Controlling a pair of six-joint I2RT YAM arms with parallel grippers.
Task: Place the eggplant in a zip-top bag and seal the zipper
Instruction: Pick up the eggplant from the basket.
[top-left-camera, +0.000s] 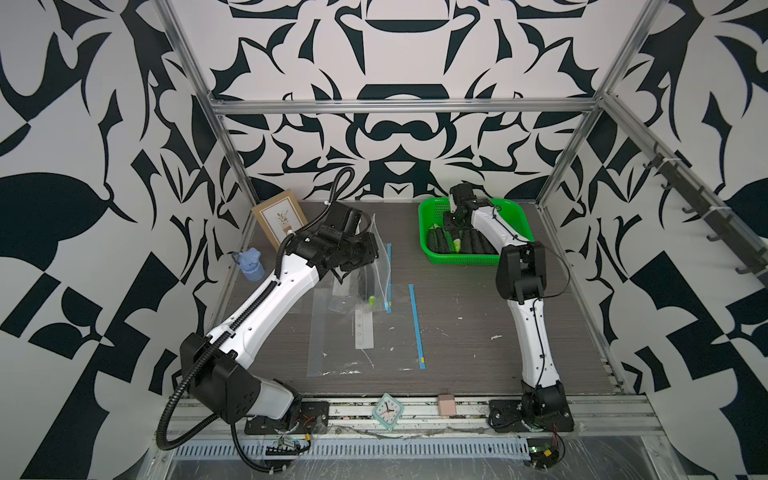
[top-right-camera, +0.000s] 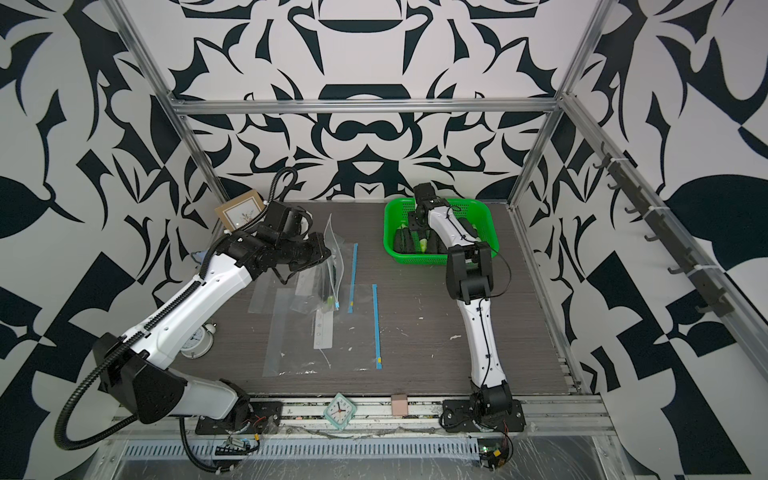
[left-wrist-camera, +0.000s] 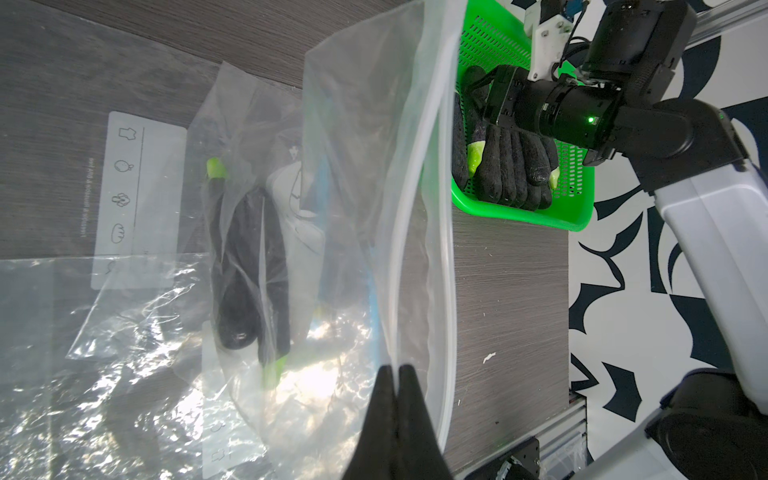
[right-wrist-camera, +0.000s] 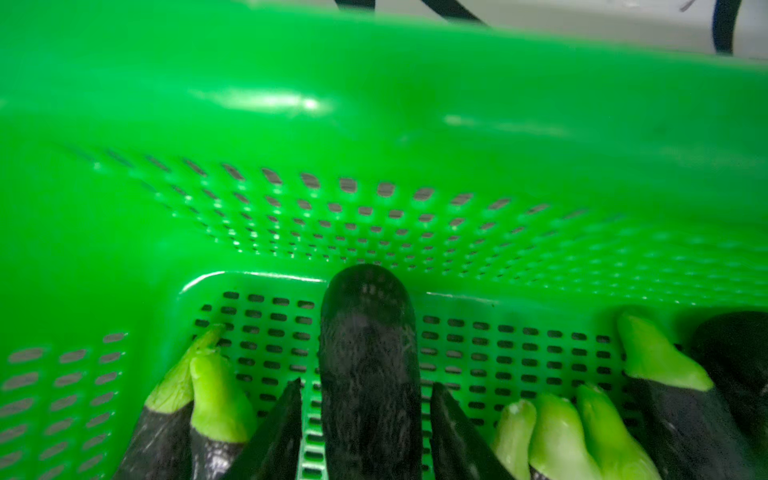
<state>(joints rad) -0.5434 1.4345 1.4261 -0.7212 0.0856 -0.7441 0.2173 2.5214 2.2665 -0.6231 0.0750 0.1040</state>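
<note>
Grey wood-grain tabletop, far corner. Dark purple eggplant lies in green perforated plastic basket, long axis running straight out from right gripper, blunt end toward the basket wall. Jaws spread, one on each side, slivers of basket showing between; not pinching yet, by my read. Clear zip-top bag well apart, rim pinched tight in left gripper, mouth seemingly turned toward the basket.

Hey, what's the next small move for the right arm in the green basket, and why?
Probably close the right gripper firmly on the eggplant before lifting. Its fingers straddle that eggplant in the green basket, but a sliver of basket shows beside one finger, so a firm pinch isn't certain. The left gripper is shut on the rim of the zip-top bag, holding it up.
</note>
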